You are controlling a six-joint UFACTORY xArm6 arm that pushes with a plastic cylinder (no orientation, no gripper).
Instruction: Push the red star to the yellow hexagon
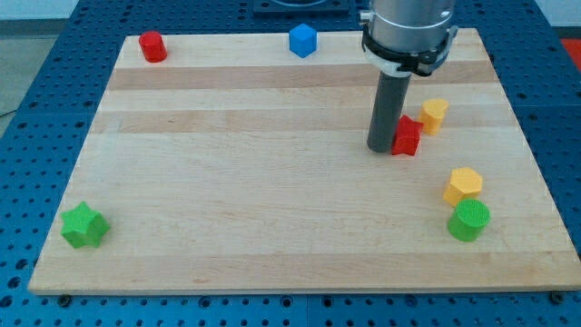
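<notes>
Wooden board [272, 182], my tip [380, 148] touching red star [407, 136]

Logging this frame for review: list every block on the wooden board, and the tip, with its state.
my tip: down on the board, against the red star's left side
red star block: beside the small yellow block
small yellow block: touching nothing visibly
yellow hexagon block: directly above the green cylinder
green cylinder: upright
green star block: alone
red cylinder: upright
blue cube: alone
</notes>
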